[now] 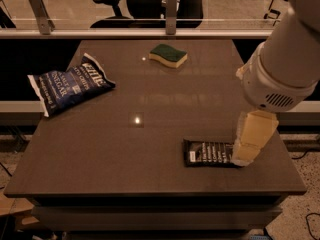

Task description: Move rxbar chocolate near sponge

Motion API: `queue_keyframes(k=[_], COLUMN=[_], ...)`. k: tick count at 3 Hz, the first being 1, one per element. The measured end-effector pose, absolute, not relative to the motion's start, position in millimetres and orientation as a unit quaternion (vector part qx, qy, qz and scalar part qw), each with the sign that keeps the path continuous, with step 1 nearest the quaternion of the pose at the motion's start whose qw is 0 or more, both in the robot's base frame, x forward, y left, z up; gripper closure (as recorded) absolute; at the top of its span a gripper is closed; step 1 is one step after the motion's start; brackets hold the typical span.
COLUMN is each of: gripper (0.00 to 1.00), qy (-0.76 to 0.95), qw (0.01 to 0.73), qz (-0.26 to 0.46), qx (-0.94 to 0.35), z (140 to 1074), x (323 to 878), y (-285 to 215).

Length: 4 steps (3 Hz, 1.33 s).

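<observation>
Obs.: the claw (244, 155) hangs low over the near right part of the table (150, 134), pointing down from the big white arm housing (280, 79) above it. Whether the claw is apart or together: cannot tell from this view.

Rxbar chocolate (209, 152): lies flat on the table just beside the claw, on its camera-left side. The claw tip overlaps the bar's right end in view; actual contact cannot be confirmed. White lettering faces up.

Sponge (168, 55): well apart from the claw, toward the far edge of the table and to camera-left of it. Green side up, pale base visible at the near edge. It is also well apart from the bar.

Chip bag (70, 82): dark blue, lying flat, far across the table from the claw, near the left edge.
</observation>
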State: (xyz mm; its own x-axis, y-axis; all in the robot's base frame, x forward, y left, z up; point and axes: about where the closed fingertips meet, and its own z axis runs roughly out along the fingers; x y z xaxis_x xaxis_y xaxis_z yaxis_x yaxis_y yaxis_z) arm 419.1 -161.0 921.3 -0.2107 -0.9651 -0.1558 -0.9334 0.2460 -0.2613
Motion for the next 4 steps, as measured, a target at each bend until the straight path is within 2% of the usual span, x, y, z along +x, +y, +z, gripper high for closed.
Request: queue_keyframes(k=[4], gripper=[0.00], qy=[0.762], qw=[0.076], qz=[-0.068], qx=[-0.639], z=[840], x=[412], y=[-146])
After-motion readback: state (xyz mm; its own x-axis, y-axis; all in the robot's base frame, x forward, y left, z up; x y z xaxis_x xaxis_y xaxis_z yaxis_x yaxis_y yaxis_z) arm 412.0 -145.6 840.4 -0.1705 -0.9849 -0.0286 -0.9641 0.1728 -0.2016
